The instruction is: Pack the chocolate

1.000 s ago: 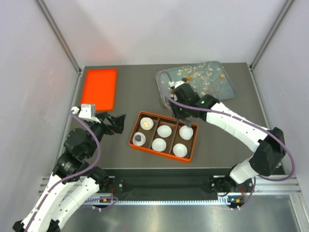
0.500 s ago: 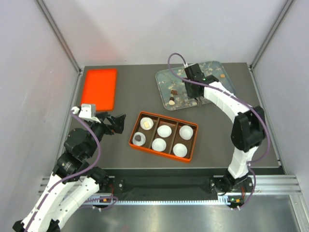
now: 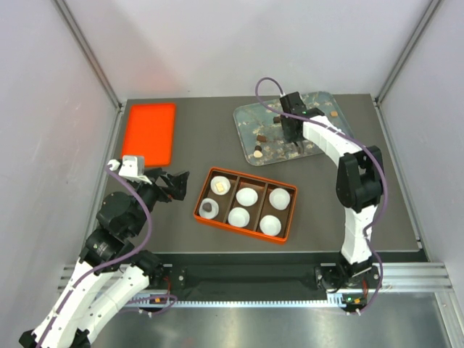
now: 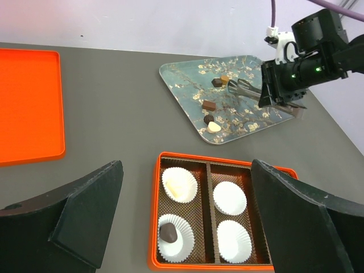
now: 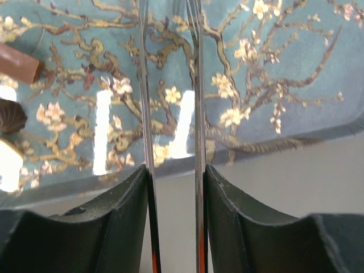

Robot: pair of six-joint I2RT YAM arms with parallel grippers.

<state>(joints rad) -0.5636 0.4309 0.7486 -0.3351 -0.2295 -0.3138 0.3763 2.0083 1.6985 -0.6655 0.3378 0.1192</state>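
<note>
The chocolate lies on the blossom tray (image 3: 319, 138): a dark piece (image 4: 216, 82), a tan piece (image 4: 226, 79), a brown block (image 4: 209, 105), a dark round one (image 4: 209, 119) and a pale one (image 4: 214, 127). The orange box (image 3: 205, 217) holds white paper cups; one has a dark piece (image 4: 169, 232), one a pale piece (image 4: 176, 187). My right gripper (image 3: 285, 122) hovers over the tray, its thin blades (image 5: 168, 34) apart and empty, with the brown block (image 5: 17, 62) to their left. My left gripper (image 3: 170, 185) is open, left of the box.
An orange lid (image 3: 148, 134) lies at the far left of the table. Several cups in the box (image 4: 229, 198) are empty. A separate tan piece (image 3: 333, 114) sits at the tray's far right. White walls stand on both sides.
My right arm has swung from above the box's right cups back to the tray and is still moving over it. My left arm has not moved.
</note>
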